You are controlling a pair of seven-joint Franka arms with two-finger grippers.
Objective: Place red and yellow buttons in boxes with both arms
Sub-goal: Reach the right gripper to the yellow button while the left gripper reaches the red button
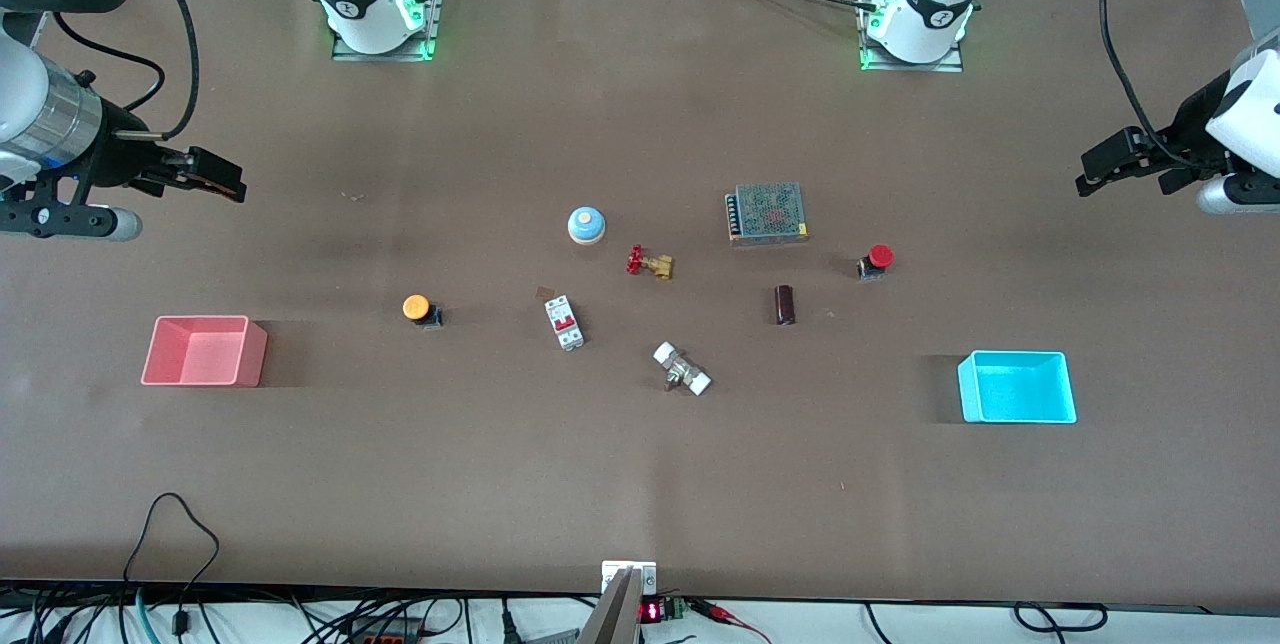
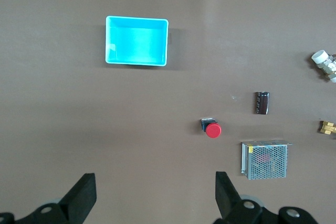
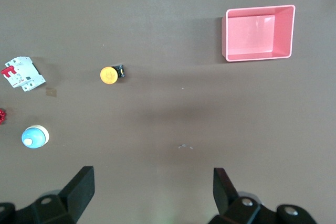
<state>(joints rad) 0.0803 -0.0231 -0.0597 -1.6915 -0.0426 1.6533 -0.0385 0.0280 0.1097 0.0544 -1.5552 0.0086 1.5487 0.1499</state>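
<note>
1. Red button (image 1: 877, 261) is seen right of frame centre, yellow button (image 1: 418, 309) left of centre.
2. Pink box (image 1: 204, 351) is found lower left, cyan box (image 1: 1017, 387) lower right.
3. Left gripper (image 2: 155, 195) and right gripper (image 3: 152, 192) are held spread, empty, at the frame's side edges.

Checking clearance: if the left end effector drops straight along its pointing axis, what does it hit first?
Likely bare table. The left end effector is open, and nothing lies between its fingers; the red button sits just off that line, though depth is uncertain.
</note>
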